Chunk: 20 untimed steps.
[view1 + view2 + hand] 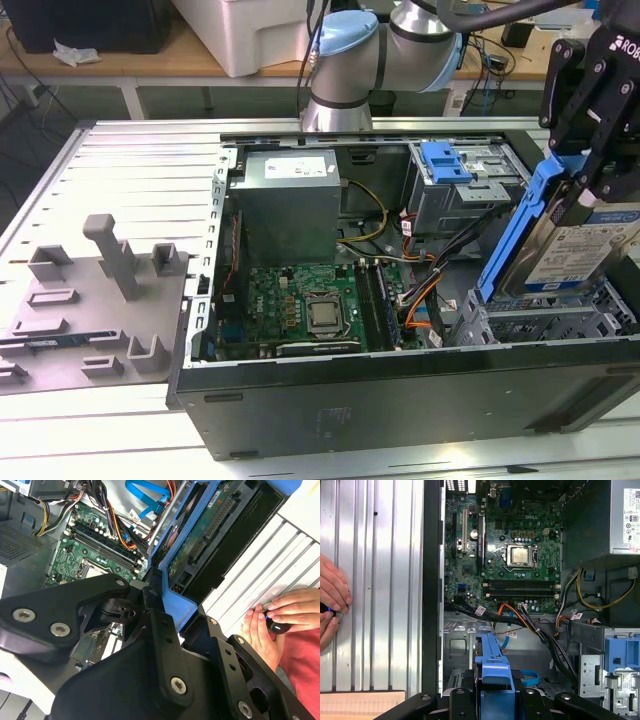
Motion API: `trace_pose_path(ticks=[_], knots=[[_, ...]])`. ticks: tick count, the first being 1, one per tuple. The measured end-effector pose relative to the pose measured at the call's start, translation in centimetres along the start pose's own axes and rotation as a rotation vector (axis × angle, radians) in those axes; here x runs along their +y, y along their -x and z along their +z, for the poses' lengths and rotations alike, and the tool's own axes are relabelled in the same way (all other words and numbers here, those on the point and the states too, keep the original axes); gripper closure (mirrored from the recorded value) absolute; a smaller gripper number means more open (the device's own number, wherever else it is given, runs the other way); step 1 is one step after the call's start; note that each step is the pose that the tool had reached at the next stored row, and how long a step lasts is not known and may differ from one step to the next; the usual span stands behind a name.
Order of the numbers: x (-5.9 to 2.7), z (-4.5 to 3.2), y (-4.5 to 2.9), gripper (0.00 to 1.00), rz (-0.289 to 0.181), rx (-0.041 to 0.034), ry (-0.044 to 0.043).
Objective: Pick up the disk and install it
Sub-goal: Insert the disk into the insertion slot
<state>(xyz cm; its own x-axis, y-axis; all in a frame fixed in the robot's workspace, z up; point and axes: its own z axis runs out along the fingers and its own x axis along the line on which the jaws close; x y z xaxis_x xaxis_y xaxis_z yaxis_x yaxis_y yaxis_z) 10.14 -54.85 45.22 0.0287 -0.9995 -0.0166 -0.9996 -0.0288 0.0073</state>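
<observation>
The disk [575, 250] is a silver drive with a white-and-blue label and blue side rails. It hangs tilted, on edge, over the grey drive cage [540, 322] at the exterior view's right end of the open computer case [400, 395]. My black gripper [592, 175] is opening around its upper part. In the second wrist view the disk's green circuit-board underside [210, 525] runs away from the gripper [162, 607], whose fingers [156, 630] are around the blue rail. In the first wrist view the gripper [492, 700] is around the disk's blue rail end [494, 667] above the cage floor.
Inside the case are a grey power-supply box [285, 195], a green motherboard [300, 300], loose cables [420, 285] and an empty blue bracket [445, 160]. A grey fixture block [90, 300] lies on the slatted table. A person's hands [280, 615] rest beside the case.
</observation>
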Motion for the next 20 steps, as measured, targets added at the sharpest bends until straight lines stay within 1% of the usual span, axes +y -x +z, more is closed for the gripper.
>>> trace_pose_path(ticks=[20], knots=[[-0.09,0.90,-0.02,0.63,0.000,-0.0002,0.0000]])
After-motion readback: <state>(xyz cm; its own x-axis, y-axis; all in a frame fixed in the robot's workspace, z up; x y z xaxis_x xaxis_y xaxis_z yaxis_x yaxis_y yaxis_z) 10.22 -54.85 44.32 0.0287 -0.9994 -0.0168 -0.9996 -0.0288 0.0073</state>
